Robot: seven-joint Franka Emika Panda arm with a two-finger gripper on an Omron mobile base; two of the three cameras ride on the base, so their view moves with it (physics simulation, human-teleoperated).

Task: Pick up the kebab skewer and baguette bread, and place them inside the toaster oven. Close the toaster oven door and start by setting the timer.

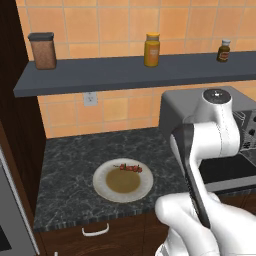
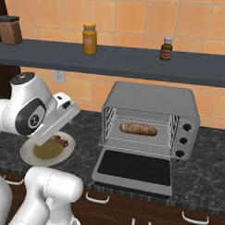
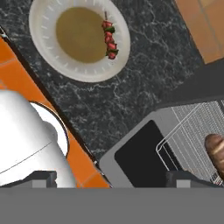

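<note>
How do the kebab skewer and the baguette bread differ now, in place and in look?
The kebab skewer lies on the white plate on the counter; the baguette bread lies on the rack inside the toaster oven. The skewer is thin with red and dark chunks; the baguette is thick, plain brown. Both lie flat, untouched.

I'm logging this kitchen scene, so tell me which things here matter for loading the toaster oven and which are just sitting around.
Part of the job:
- kebab skewer, on the white plate
- baguette bread, already on the rack
- toaster oven
- toaster oven door, folded down open
- gripper, open, holding nothing

Just lying about:
- brown canister
- yellow jar
- small dark bottle
</note>
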